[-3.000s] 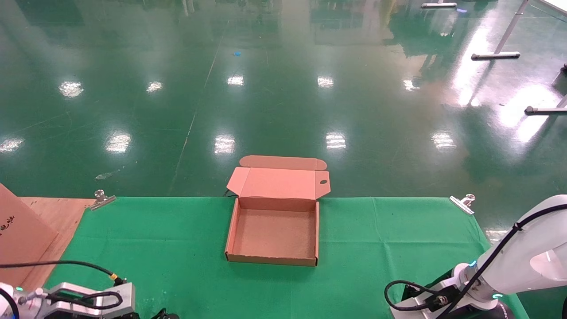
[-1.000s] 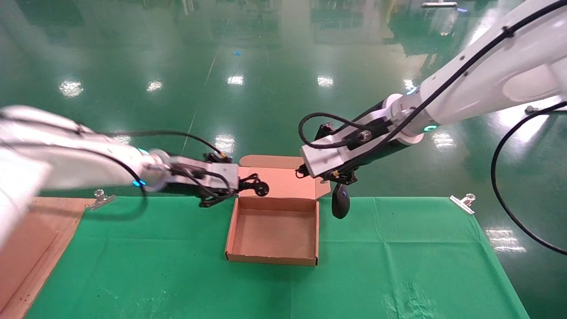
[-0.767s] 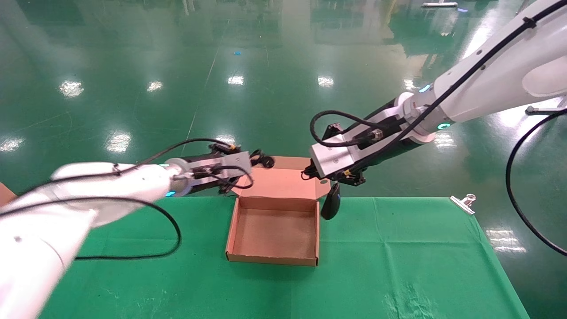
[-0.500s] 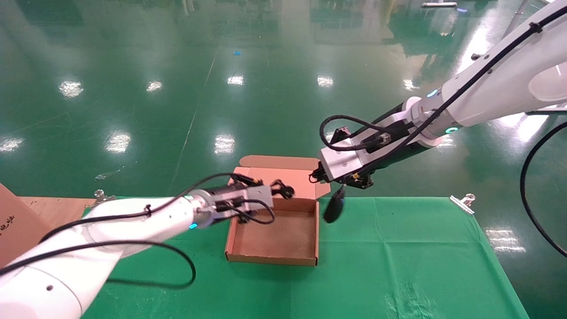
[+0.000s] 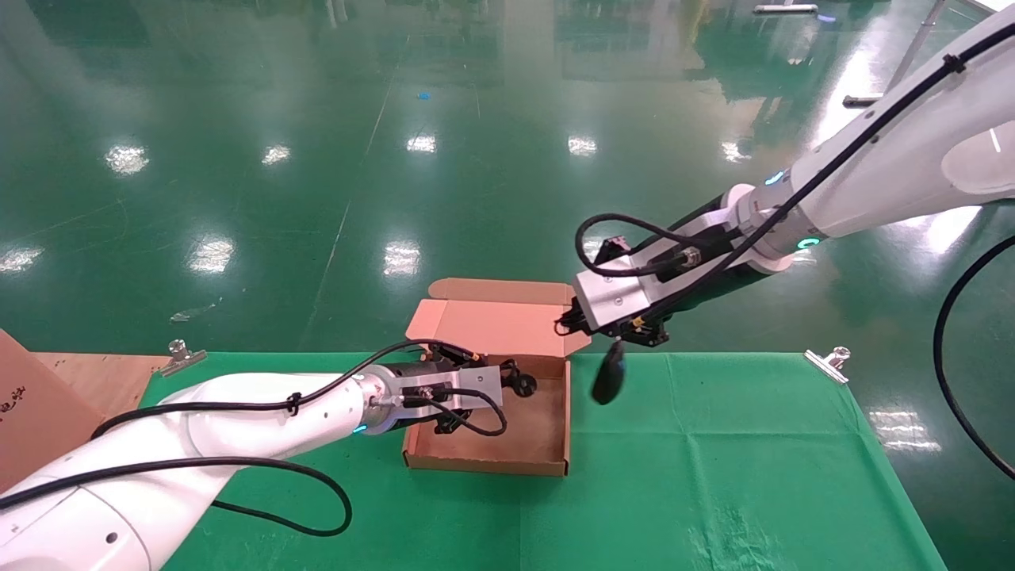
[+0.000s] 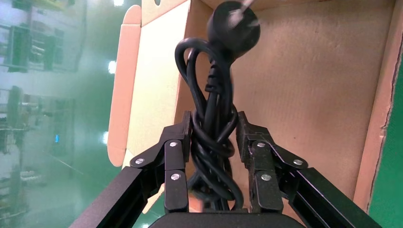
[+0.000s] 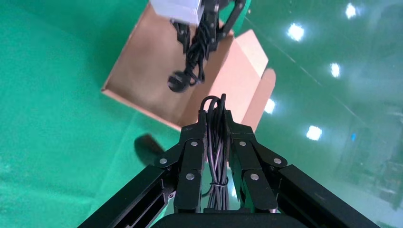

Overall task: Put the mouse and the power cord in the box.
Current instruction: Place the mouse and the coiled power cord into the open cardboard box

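Observation:
The box point(image 5: 485, 466) lies open in the middle of the green cloth, its lid folded back. My left gripper point(image 5: 507, 374) hovers over the box's inside, shut on the power cord point(image 5: 519, 384), a black bundle whose round plug sticks out past the fingers. The left wrist view shows the power cord point(image 6: 211, 109) clamped in that gripper point(image 6: 215, 121) above the box floor point(image 6: 309, 95). My right gripper point(image 5: 566, 319) is at the lid's right edge, shut on the mouse's thin bundled cable point(image 7: 215, 142). The mouse point(image 5: 609, 382) dangles just outside the box's right wall.
A larger brown carton point(image 5: 32, 412) and a wooden board point(image 5: 103, 381) sit at the table's left end. Metal clips point(image 5: 181, 354) point(image 5: 829, 361) pin the green cloth point(image 5: 714, 460) at the back corners. Beyond the table's far edge is shiny green floor.
My left gripper has carried the power cord from the table's near left corner up and over the box's inside. My right gripper and the hanging mouse have moved well up and in toward the box.

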